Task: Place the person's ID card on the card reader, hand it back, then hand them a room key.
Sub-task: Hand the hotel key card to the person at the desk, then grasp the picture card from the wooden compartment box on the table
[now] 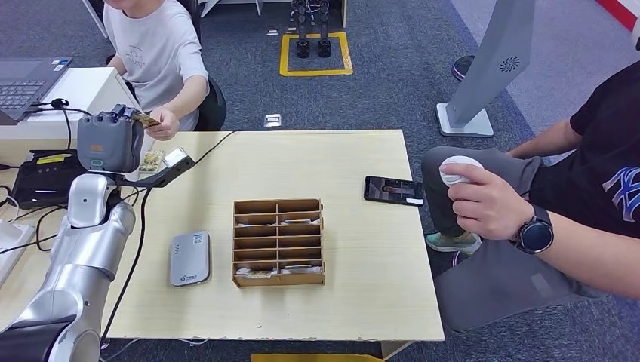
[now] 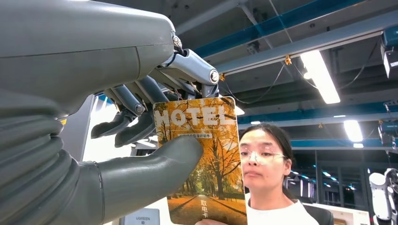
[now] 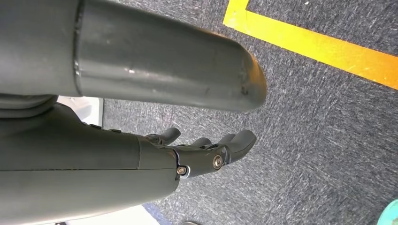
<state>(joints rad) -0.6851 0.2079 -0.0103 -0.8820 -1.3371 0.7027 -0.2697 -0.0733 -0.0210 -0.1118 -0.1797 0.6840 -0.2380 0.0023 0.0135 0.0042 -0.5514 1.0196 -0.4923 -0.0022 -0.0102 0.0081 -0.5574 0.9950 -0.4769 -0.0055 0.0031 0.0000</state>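
My left hand is raised at the table's far left corner and holds a room key card. In the left wrist view the key card shows an autumn tree picture. My thumb presses its face, with the fingers behind it. A person in a white shirt sits across the corner; their hand also holds the card's far end. The grey card reader lies flat on the table, nearer me. My right hand hangs over the carpet, holding nothing, fingers loosely extended.
A wooden compartment box with several cards stands mid-table. A black phone lies near the right edge. A second person sits at the right holding a white object. A laptop, a black device and a cable are at the left.
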